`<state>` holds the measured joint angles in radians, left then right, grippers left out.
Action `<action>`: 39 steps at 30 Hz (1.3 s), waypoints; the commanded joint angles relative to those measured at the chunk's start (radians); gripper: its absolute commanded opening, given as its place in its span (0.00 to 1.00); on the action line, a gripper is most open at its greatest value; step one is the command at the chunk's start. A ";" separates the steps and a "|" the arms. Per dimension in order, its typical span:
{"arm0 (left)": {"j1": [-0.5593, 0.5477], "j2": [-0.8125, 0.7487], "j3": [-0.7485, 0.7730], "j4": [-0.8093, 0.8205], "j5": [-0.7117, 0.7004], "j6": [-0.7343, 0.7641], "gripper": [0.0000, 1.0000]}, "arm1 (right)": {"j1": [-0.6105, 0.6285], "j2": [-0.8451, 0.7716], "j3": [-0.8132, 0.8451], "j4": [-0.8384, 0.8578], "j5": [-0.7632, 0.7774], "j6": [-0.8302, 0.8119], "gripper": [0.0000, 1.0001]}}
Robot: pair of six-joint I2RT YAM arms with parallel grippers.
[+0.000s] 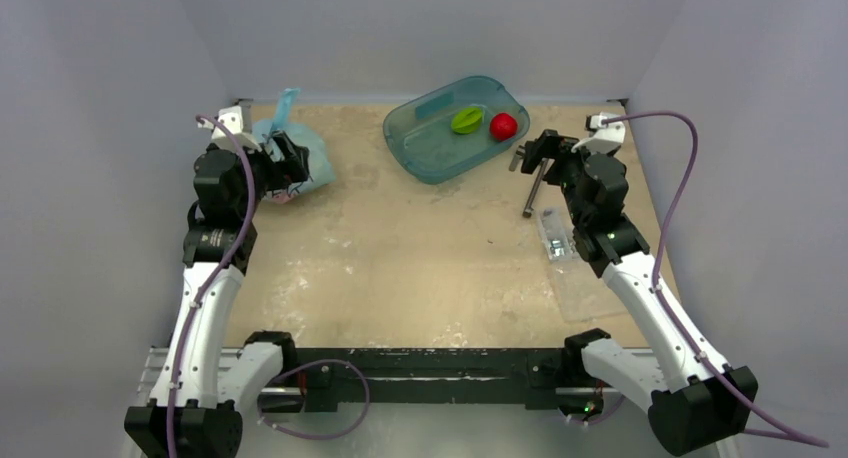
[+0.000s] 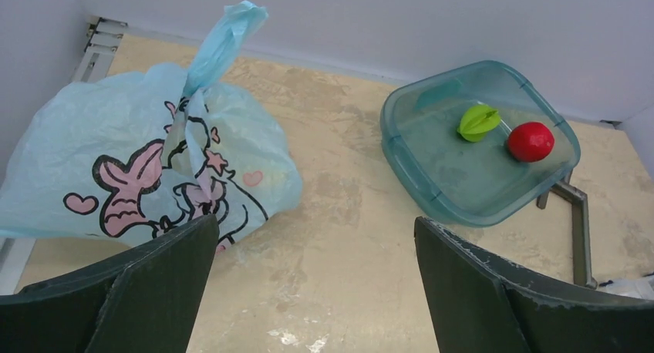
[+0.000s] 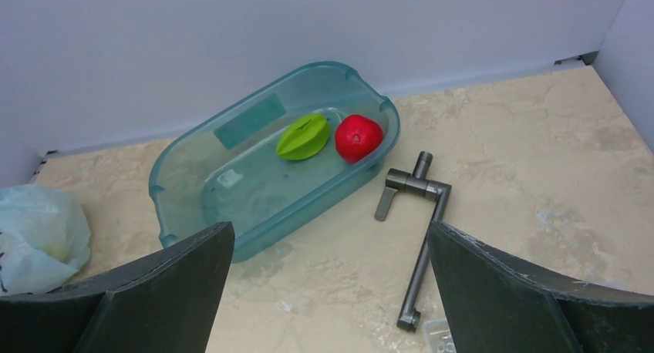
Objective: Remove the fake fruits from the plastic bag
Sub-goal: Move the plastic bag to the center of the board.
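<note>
1. left claw [image 2: 315, 222]: fingers spread wide, nothing btwn them, holding nothing. It sits high above the far-left of the tabletop [image 1: 400, 268], above the near side of the plastic bag [image 2: 116, 160]. In the wrist view its left finger [image 2: 146, 291] overlaps the bag's bottom edge; touching or not, can't tell.
2. The plastic bag is light blue & crinkly, w/ a pink-and-black cartoon print facing the claw and a twisted handle strip standing up on top. It slumps on the tabletop by the back-left corner, ahead & to the left of the claw's gap, not inside it.
3. fake fruits: nothing of them shows thru the plastic in any view.
4. right claw [image 3: 330, 230]: also wide apart, empty, touching nothing. It's held above the far-right part of the tabletop, well apart from the bag, which shows only at the left edge of its wrist view.
5. Ahead of the right claw a grey metal crank [image 3: 420, 245] lies flat, just beside the right end of a teal tub [image 3: 231, 191].
6. The tub holds a green ridged fruit [image 3: 302, 136] & a red round fruit [image 3: 359, 137], side by side at its far-right end, touching or nearly.
7. A clear packet [image 1: 553, 236] lies flat on the near side of the crank, partly under the right arm.
</note>
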<state>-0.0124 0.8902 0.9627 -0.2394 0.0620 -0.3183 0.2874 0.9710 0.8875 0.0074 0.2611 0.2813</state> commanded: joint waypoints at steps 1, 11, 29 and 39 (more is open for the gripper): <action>0.012 0.043 0.069 -0.045 -0.039 0.002 1.00 | -0.001 -0.015 -0.005 0.059 -0.020 0.013 0.99; 0.107 0.136 0.123 -0.134 -0.058 -0.056 1.00 | -0.001 -0.009 -0.004 0.054 -0.076 0.011 0.99; 0.237 0.436 0.283 -0.293 -0.006 -0.079 0.98 | -0.001 0.029 -0.005 0.063 -0.168 0.010 0.99; 0.243 0.629 0.388 -0.389 -0.029 -0.076 0.84 | -0.001 0.038 -0.020 0.072 -0.183 0.015 0.99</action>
<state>0.2230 1.4616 1.2739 -0.5747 0.0406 -0.3836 0.2878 1.0088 0.8749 0.0353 0.1005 0.2913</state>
